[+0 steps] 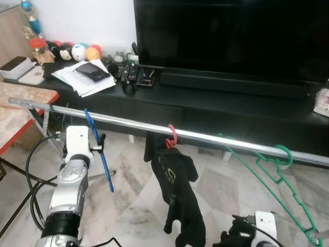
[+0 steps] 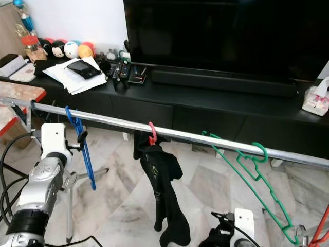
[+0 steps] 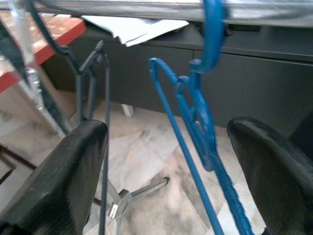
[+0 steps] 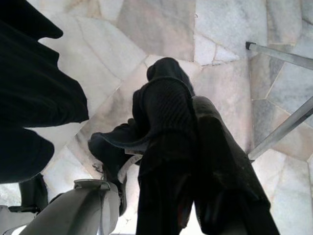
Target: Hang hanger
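Two spread fingers of the left gripper [image 3: 166, 161] flank the blue hanger [image 3: 200, 127], hooked on the rail [image 1: 154, 127]; back straight off without snagging it.

Four hangers on a silver rail in front of a black TV counter.

The left claw [image 1: 101, 142] is raised at the rail [image 1: 154, 126], its black fingers beside the blue hanger [image 1: 101, 152], which hooks over the rail just above it. Farther along to the claw's right hangs a red hanger [image 1: 172, 136] carrying a black garment [image 1: 177, 190], then a green hanger [image 1: 282, 185], tilted. The right claw [image 1: 236, 234] sits low, near the garment's hem, well apart from the rail.
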